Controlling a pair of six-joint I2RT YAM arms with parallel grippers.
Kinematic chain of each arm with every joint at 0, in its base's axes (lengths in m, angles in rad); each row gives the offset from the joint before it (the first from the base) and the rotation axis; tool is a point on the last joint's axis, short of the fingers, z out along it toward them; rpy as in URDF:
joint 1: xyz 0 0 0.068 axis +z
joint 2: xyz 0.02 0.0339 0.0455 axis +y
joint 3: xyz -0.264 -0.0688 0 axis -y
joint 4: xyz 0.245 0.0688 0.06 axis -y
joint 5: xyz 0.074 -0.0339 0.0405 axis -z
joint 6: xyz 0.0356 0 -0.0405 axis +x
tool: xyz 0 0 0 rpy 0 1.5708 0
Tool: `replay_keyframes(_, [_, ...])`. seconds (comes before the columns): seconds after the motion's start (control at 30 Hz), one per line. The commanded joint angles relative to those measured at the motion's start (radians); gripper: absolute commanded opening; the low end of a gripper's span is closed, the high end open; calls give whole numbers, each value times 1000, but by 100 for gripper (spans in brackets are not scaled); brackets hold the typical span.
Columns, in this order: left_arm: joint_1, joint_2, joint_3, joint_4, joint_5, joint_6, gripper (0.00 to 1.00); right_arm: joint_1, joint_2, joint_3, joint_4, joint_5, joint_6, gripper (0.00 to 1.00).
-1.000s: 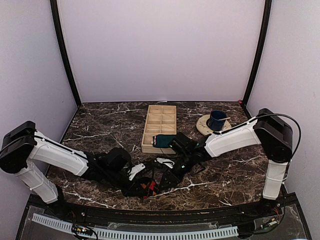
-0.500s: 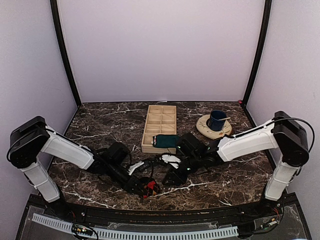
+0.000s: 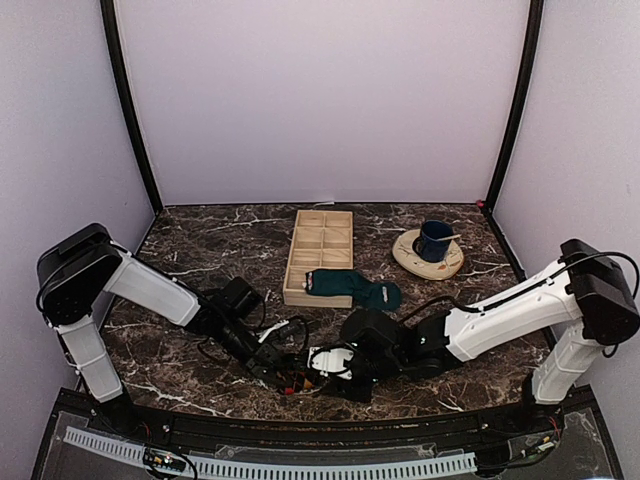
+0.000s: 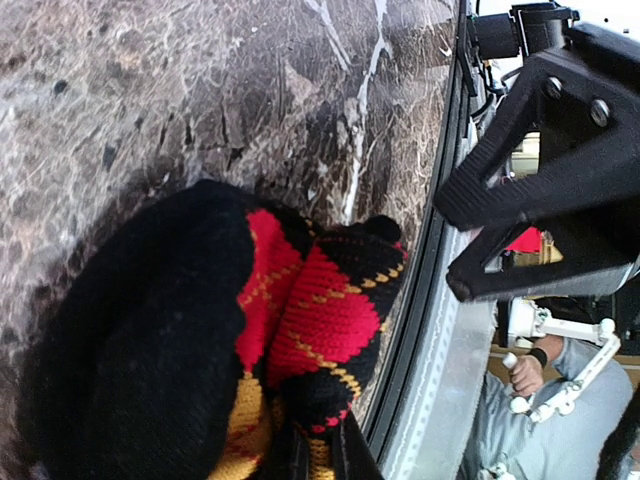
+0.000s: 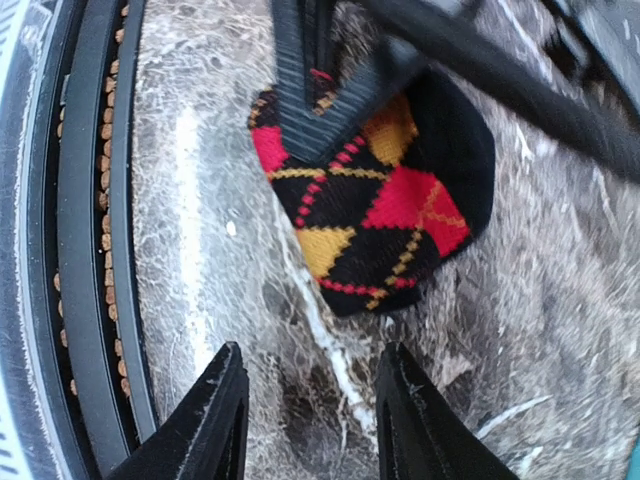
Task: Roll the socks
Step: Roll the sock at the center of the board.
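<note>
Carefully: your left gripper point(image 4: 318, 450) is pinched tight on the bunched argyle sock point(image 4: 200, 330) at the 6 o'clock edge of the table point(image 3: 200, 250). A pull toward you could drag it off the marble, and a slipping pinch would let the bundle unroll. Your right gripper point(image 5: 312, 358) hangs beside it with jaws apart, holding nothing.

At 12 o'clock, the wooden tray point(image 3: 322, 222) seems to hold one end of the teal sock point(image 3: 355, 288), with the rest trailing toward 3 o'clock. Its other compartments look bare. At 2 o'clock, you cannot see what the mug point(image 3: 434, 240) on its plate point(image 3: 408, 252) contains.
</note>
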Motion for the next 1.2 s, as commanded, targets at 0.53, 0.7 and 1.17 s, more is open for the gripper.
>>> replay_keyframes(0.53, [59, 115, 73, -216, 45, 134, 0, 93, 145, 126, 65, 277, -309, 45])
replay_keyframes(0.7, [59, 135, 81, -234, 58, 153, 0, 101, 151, 133, 68, 313, -343, 45])
replay_keyframes(1.17, [75, 158, 108, -288, 77, 206, 0, 103, 218, 201, -9, 247, -372, 45])
